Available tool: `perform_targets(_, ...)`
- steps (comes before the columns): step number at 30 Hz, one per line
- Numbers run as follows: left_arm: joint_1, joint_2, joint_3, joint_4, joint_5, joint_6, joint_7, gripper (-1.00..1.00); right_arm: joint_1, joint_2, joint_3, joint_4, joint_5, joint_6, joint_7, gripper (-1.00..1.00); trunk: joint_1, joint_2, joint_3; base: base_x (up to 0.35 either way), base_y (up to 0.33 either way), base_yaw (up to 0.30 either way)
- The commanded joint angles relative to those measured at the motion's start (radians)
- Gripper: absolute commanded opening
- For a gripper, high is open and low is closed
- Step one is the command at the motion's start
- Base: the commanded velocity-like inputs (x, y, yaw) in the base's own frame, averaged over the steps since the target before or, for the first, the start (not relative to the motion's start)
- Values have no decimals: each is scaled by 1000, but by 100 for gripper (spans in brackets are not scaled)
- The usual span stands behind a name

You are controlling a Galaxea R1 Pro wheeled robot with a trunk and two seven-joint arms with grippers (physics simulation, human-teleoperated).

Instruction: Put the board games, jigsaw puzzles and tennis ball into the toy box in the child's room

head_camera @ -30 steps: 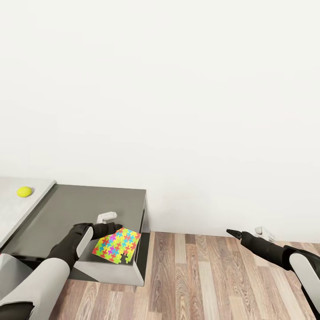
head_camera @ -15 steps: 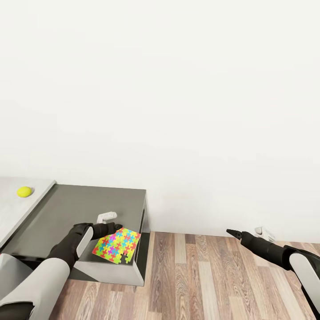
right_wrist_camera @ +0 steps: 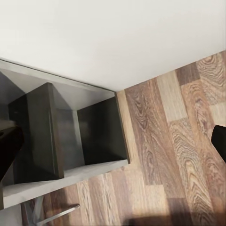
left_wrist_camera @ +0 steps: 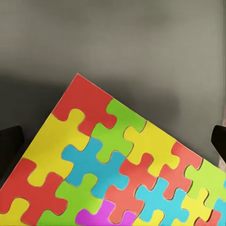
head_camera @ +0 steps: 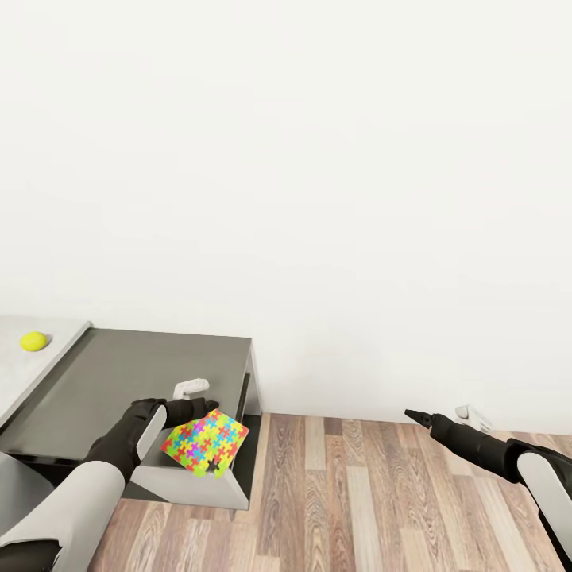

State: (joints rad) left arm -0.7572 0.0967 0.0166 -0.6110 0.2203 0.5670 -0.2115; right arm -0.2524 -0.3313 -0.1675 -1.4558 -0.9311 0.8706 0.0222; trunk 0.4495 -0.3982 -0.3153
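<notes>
now the view has slid right while the left tool (head_camera: pixel 208 407) still grips the puzzle (head_camera: pixel 205 441); ball (head_camera: pixel 33 341) waits far left; right tool (head_camera: pixel 410 415) state unclear.

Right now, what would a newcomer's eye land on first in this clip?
The bright multicoloured jigsaw puzzle, held by the left gripper over the grey furniture's front corner. Next, the small yellow-green tennis ball on the pale surface at far left. The right gripper hangs empty over the wood floor.
</notes>
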Motion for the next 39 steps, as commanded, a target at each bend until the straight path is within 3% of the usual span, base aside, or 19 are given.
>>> perform_targets(1, -1, 0, 2, -1, 4, 7, -2, 100, -1, 0, -1, 0, 1, 5, 2, 100, 1, -2, -2, -1, -16, 0)
perform_targets(39, -1, 0, 2, -1, 4, 7, -2, 100, -1, 0, -1, 0, 1, 5, 2, 100, 1, -2, -2, -27, -23, 0)
